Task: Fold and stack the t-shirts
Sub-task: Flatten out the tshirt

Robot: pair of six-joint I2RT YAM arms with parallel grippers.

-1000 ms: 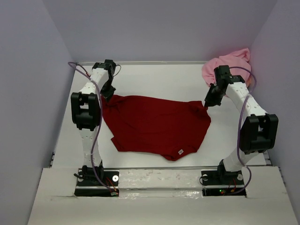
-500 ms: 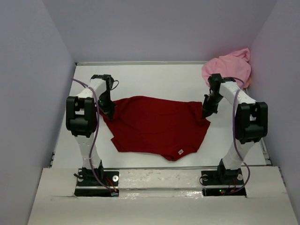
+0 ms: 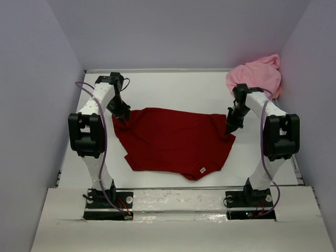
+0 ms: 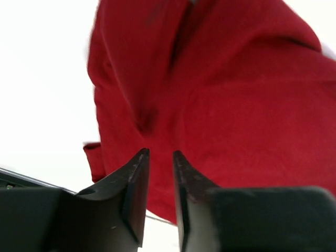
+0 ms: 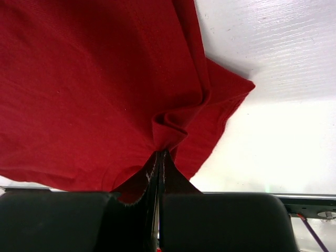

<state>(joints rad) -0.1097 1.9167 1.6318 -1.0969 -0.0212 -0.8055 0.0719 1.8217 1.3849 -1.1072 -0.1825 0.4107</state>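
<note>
The dark red t-shirt [image 3: 176, 139] lies spread and rumpled on the white table between the arms. My left gripper [image 3: 122, 116] hovers over its far left corner. In the left wrist view its jaws [image 4: 160, 153] stand a little apart, with nothing between them and the red cloth [image 4: 236, 94] just beyond. My right gripper [image 3: 230, 128] is at the shirt's far right corner. In the right wrist view it [image 5: 159, 152] is shut on a pinched fold of the red cloth [image 5: 79, 79]. The light pink t-shirt [image 3: 254, 76] sits bunched at the back right corner.
Pale walls close the table [image 3: 173, 86] in on the left, back and right. Both arm bases are bolted to the near edge. Bare white table surface [image 5: 273, 126] shows to the right of the red shirt's corner.
My left gripper has opened and let go of the shirt's left corner, and its wrist has drawn back. The right gripper keeps its pinch and has moved lower and sideways.
</note>
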